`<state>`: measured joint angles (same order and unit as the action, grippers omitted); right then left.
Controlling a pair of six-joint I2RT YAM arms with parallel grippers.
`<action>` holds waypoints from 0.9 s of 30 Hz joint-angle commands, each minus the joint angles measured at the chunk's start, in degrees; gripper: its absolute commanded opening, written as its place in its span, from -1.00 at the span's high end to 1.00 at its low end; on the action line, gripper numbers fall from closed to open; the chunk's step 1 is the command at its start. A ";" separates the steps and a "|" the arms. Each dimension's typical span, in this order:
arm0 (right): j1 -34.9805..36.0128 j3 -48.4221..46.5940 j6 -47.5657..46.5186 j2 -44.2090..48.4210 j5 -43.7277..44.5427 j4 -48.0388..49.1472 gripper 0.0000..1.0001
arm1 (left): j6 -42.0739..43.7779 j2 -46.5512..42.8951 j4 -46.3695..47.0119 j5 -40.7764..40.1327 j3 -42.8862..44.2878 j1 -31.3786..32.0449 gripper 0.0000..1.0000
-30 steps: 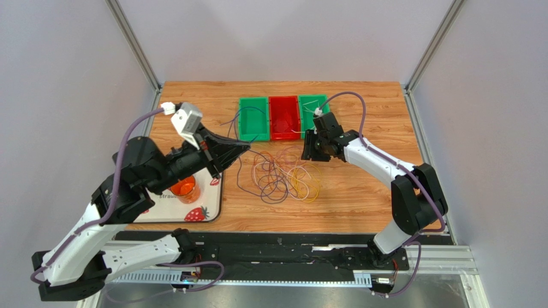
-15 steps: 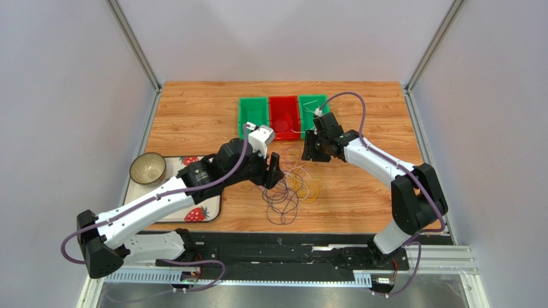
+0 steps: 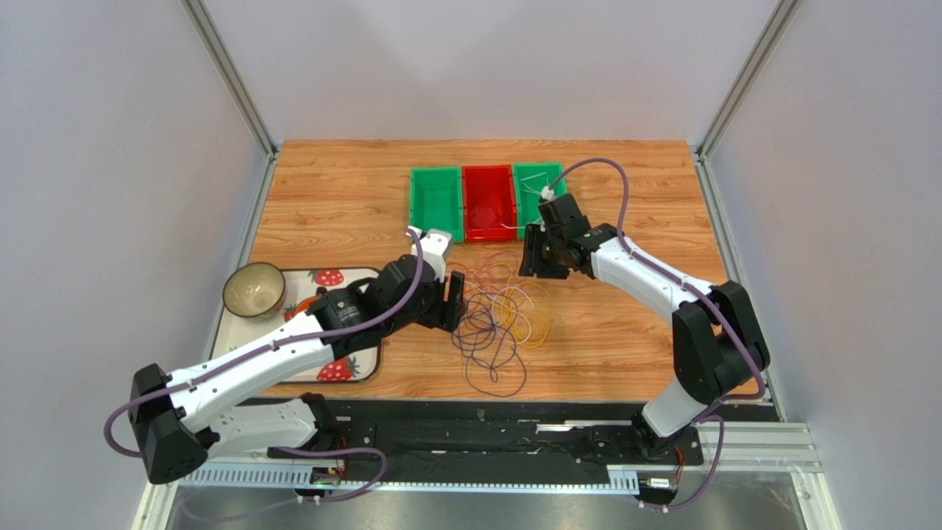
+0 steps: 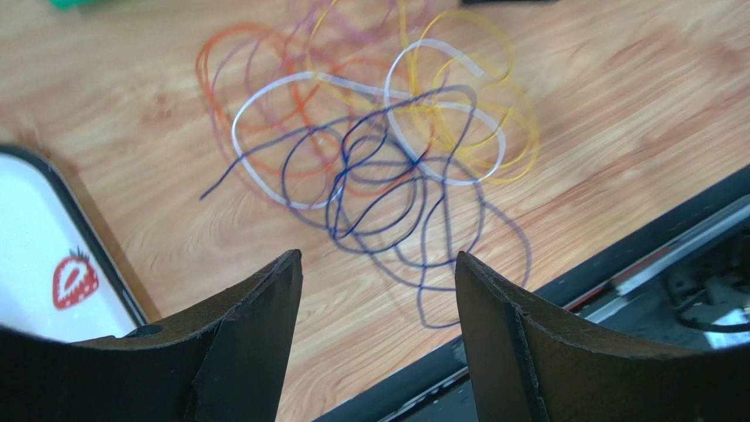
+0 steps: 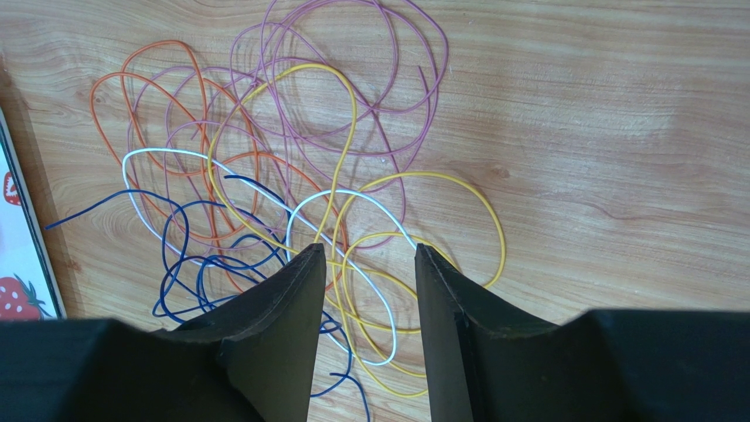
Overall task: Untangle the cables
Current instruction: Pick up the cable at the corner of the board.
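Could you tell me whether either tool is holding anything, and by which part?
Nothing is held. The left tool and the right tool are both open and empty; the cables lie loose on the table.

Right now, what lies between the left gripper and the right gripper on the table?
The tangle of cables lies between the left gripper and the right gripper, loose on the wooden table; the top view shows it.

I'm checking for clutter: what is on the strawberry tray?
A bowl sits in the far left corner of the tray. The left arm crosses its middle and right part, partly hiding an orange object.
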<state>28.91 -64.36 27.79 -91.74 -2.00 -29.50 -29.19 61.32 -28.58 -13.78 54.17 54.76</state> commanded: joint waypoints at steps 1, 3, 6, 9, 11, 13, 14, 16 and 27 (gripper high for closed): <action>-0.08 -2.09 -0.46 -0.10 0.24 1.20 0.08 | -3.24 0.28 0.97 -2.66 -4.07 -0.01 -0.45; -0.08 -2.09 -0.37 -0.28 0.24 1.20 0.08 | -3.24 1.25 2.90 -1.69 -5.21 -0.44 -0.45; -0.08 -2.18 -0.54 -0.54 0.33 1.20 0.08 | -3.07 3.80 5.27 -0.64 -6.44 -1.23 -0.45; -0.16 -2.18 -0.63 -0.54 0.42 1.11 0.08 | -2.63 6.44 8.35 -0.11 -8.11 -1.50 -0.43; -0.08 -2.18 -0.63 -0.54 0.68 1.11 0.08 | -2.28 8.11 10.20 0.60 -8.91 -1.59 -0.40; -0.08 -2.18 -0.63 -0.63 0.68 1.11 0.08 | -2.27 9.95 12.14 0.77 -9.70 -1.68 -0.40; -0.08 -2.18 -0.72 -0.63 0.68 1.11 0.08 | -2.27 10.66 12.58 0.86 -9.87 -1.85 -0.39; -0.08 -2.18 -0.63 -0.63 0.68 1.02 0.09 | -2.28 12.41 13.72 1.21 -10.05 -2.03 -0.37; -0.17 -2.26 -0.81 -0.63 0.86 1.02 0.08 | -1.75 19.18 16.27 0.95 -9.35 -2.20 -0.25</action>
<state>28.91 -64.36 27.59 -92.07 -1.98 -29.50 -31.20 78.65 -14.90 -12.97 44.12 52.86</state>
